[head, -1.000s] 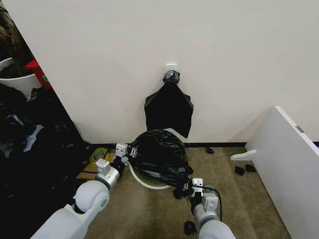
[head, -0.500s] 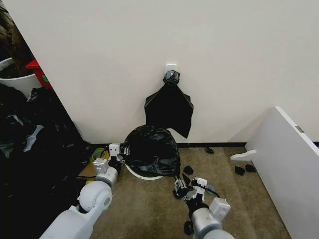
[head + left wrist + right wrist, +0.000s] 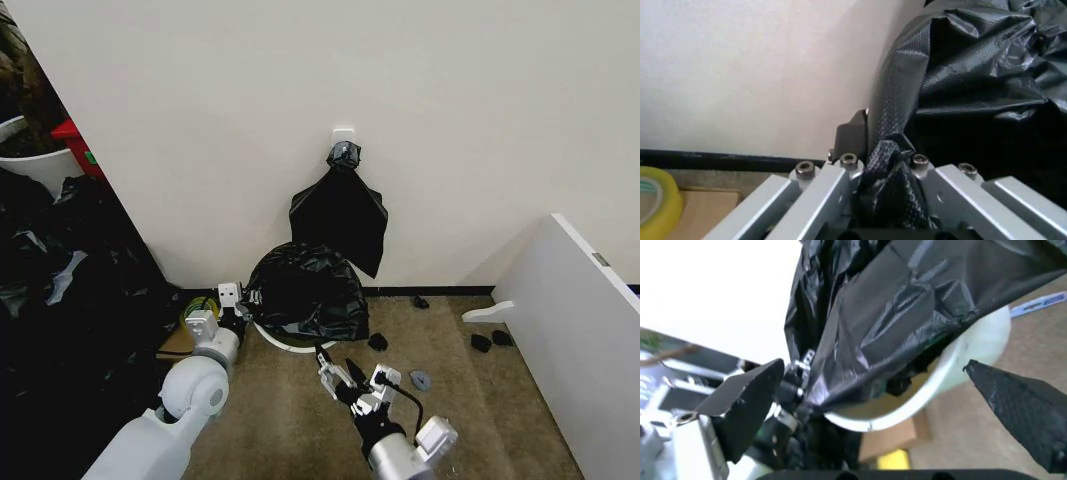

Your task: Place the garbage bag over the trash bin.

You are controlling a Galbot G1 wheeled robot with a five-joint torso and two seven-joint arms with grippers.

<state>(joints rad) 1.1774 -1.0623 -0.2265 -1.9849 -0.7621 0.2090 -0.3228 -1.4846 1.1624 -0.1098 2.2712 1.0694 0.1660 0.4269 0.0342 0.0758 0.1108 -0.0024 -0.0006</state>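
Starting at your left, the left arm reached forward and low along the floor, its wrist level with the near-left side of the trash bin (image 3: 290, 343). The left gripper (image 3: 238, 303) sat against the left edge of the garbage bag (image 3: 305, 292). In the left wrist view, the jaws were closed on a bunched fold of the garbage bag (image 3: 890, 165), with the film rising from between the fingers toward the draped mass. A yellow tape roll (image 3: 197, 308) lay on the floor just beside this arm.

At the centre, the garbage bag was draped over the top and front of the trash bin, which stood on the floor against the wall. Only a crescent of the cream rim showed beneath the bag's lower edge. A separate black bag (image 3: 339, 215) hung on the wall above.

To your right, the right arm was bent low in front of the bin, forearm angled up and inward. The right gripper (image 3: 340, 372) was near the bin but apart from it. Its jaws were spread wide and held nothing; the right wrist view showed the fingertips (image 3: 750, 400) framing the bag and the bin rim (image 3: 960, 365) from a distance.
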